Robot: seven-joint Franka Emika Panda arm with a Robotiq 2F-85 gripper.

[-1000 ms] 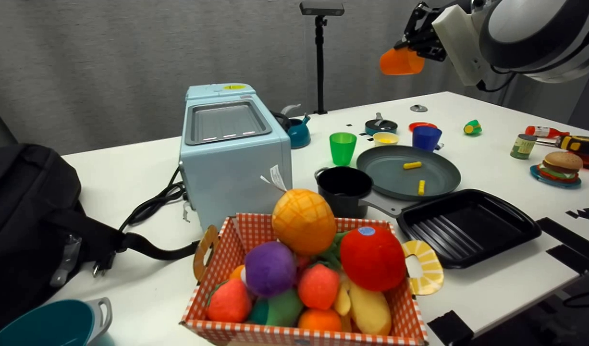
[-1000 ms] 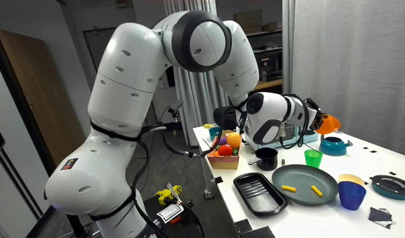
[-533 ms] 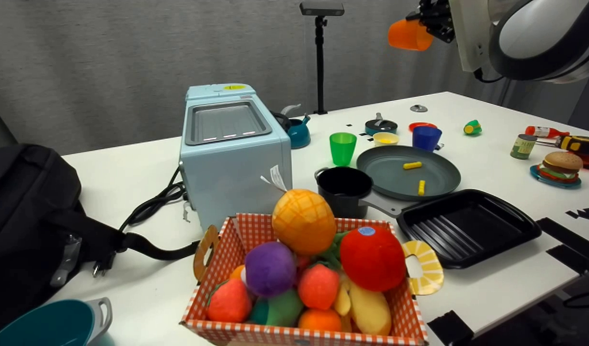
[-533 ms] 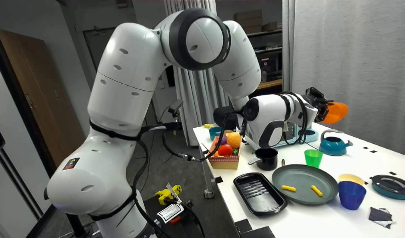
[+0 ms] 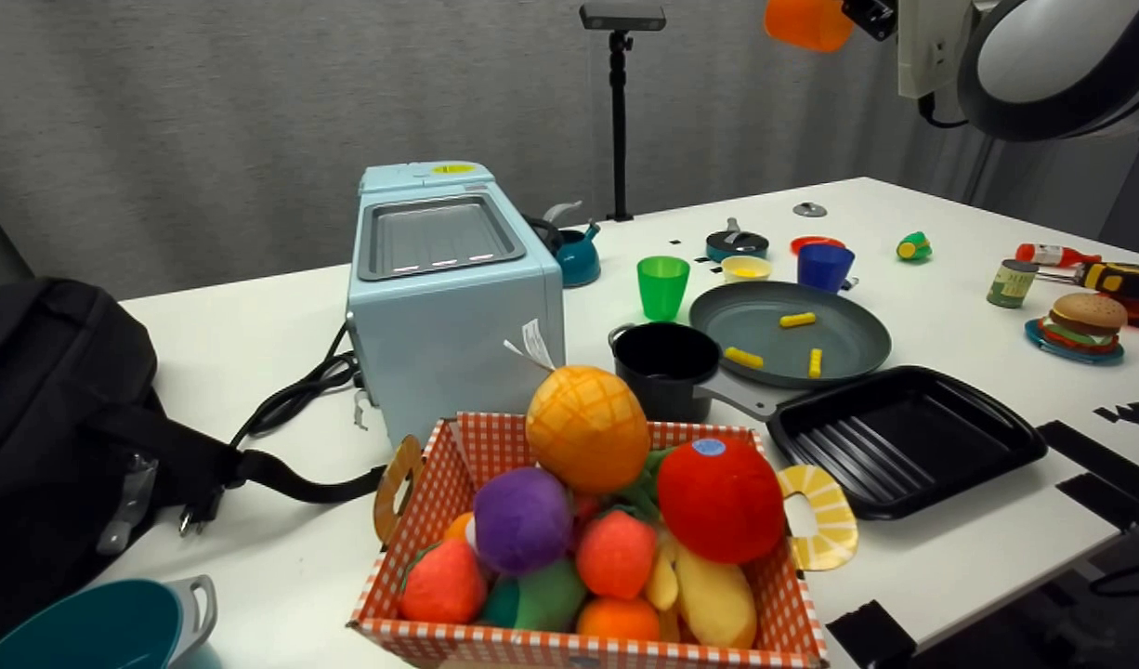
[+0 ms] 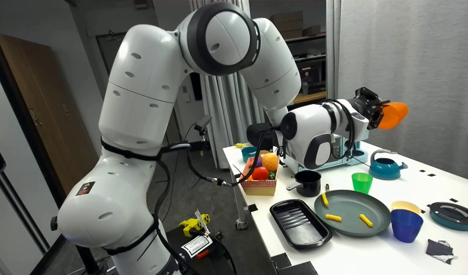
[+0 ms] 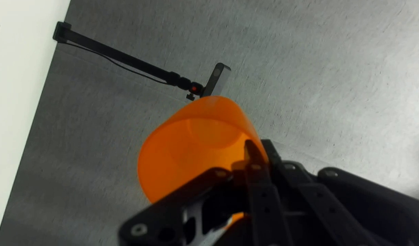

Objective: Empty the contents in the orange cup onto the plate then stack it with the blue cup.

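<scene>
Both exterior views gain a third yellow piece (image 5: 744,358) on the plate (image 5: 778,342).

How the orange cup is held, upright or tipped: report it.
Tipped: in an exterior view the orange cup hangs sideways, its wall pinched in the gripper.

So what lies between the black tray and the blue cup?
The grey plate, with yellow sticks on it, lies between the black tray and the blue cup in both exterior views.
</scene>
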